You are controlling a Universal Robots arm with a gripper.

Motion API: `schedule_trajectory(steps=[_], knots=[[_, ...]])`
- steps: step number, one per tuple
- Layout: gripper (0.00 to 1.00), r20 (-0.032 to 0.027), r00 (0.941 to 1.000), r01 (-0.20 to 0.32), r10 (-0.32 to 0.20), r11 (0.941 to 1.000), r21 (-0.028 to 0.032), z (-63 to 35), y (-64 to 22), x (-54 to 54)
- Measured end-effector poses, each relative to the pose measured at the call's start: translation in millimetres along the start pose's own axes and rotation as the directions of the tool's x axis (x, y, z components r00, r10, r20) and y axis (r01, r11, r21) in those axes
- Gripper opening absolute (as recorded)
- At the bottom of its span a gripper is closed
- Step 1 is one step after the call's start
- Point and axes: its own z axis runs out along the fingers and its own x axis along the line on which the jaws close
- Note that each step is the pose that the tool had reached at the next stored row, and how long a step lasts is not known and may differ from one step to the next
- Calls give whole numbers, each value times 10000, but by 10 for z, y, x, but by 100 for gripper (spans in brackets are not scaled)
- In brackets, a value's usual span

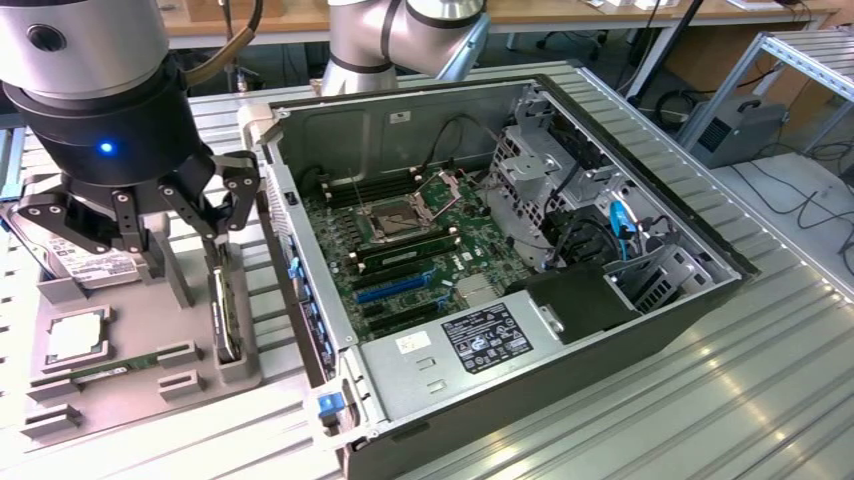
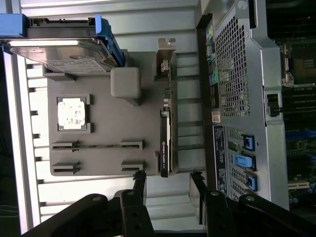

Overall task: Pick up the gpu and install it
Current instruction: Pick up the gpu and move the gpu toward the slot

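The gpu [image 1: 227, 305] stands on edge in a slot of the grey parts holder [image 1: 127, 405], beside the open computer case [image 1: 561, 330]. In the wrist view the gpu [image 2: 165, 140] appears as a thin dark strip with its pale metal bracket [image 2: 166, 52] at one end. My gripper [image 1: 160, 235] hangs above the holder, by the card's other end, and touches nothing. Its fingers [image 2: 139, 183] are open, and the gripper [image 2: 168, 190] is lined up with the card's length, just off the end away from the bracket. A blue slot [image 1: 395, 286] shows on the motherboard inside the case.
The holder [image 2: 98, 131] also carries a hard drive [image 2: 64, 54], a square processor chip [image 2: 73, 112] and a narrow memory stick [image 2: 98, 145]. The case's rear wall [image 2: 237, 98] runs close alongside the gpu. Cables and drive cages fill the case at the exterior view's right.
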Motion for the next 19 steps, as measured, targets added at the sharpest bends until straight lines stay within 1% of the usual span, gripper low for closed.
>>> schedule_trajectory(steps=[7,9,13,15,19], knots=[[48,0,10000,0,0,10000,0,22,-1,1],[48,0,10000,0,0,10000,0,234,-17,5],[48,0,10000,0,0,10000,0,240,-18,5],[48,0,10000,1,-1,10000,0,283,-22,6],[48,0,10000,0,0,10000,0,290,-23,6]])
